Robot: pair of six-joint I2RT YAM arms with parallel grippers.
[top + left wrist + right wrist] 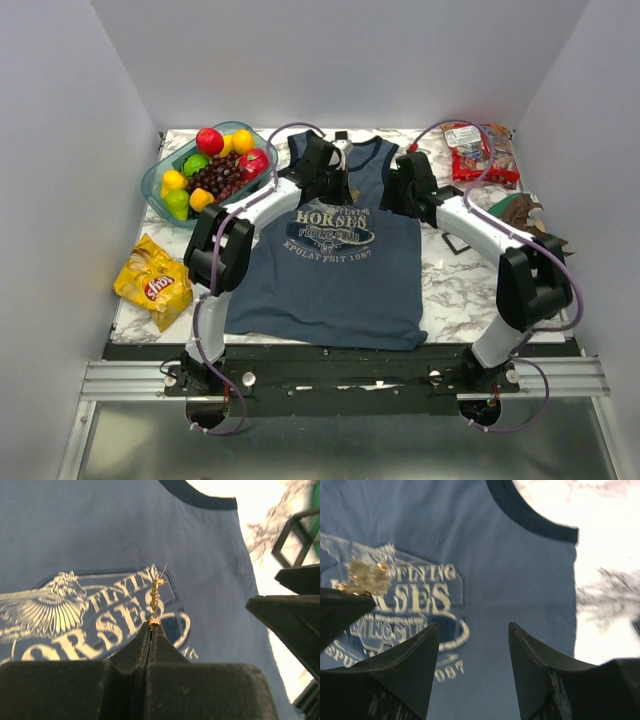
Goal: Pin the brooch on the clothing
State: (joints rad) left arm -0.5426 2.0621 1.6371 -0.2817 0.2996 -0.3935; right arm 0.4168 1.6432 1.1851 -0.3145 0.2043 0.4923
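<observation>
Left wrist view: left gripper jaws pressed together, pinching the tiny gold leaf-shaped metal brooch edge-on above the slate-blue sleeveless tank top
Right wrist view: brooch seen face-on; right gripper jaws spread, nothing between
Top external view: brooch too small to make out; tank top flat on the marbled surface

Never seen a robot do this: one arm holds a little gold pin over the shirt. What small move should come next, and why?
Probably the right gripper should move left and close on the brooch. Its jaws are open with nothing between them, while the left gripper is shut on the brooch over the cloth.
</observation>
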